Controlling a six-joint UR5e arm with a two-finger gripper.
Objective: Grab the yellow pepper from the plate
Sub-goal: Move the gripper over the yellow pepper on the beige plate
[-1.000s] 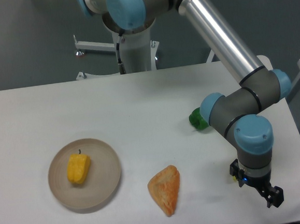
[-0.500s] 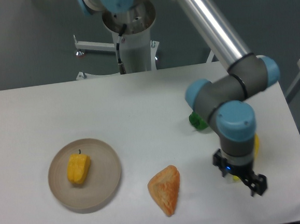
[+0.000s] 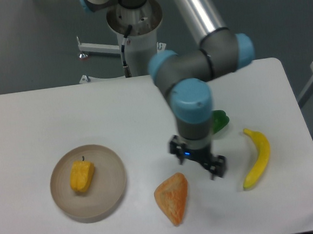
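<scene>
The yellow pepper (image 3: 81,176) lies on the round beige plate (image 3: 112,183) at the left front of the white table, its dark stem pointing away from me. My gripper (image 3: 199,164) hangs from the arm over the table's middle, well to the right of the plate and just above and right of an orange wedge. It holds nothing. Its fingers are small and dark, and they are open.
An orange wedge-shaped toy (image 3: 173,197) lies right of the plate. A green pepper (image 3: 219,120) sits partly behind the arm. A yellow banana (image 3: 257,158) lies at the right. The robot's base column (image 3: 138,37) stands behind the table's far edge.
The arm has swung left from the table's right front towards the middle, uncovering the banana. The gripper now hangs near the orange wedge. The pepper and plate have not moved.
</scene>
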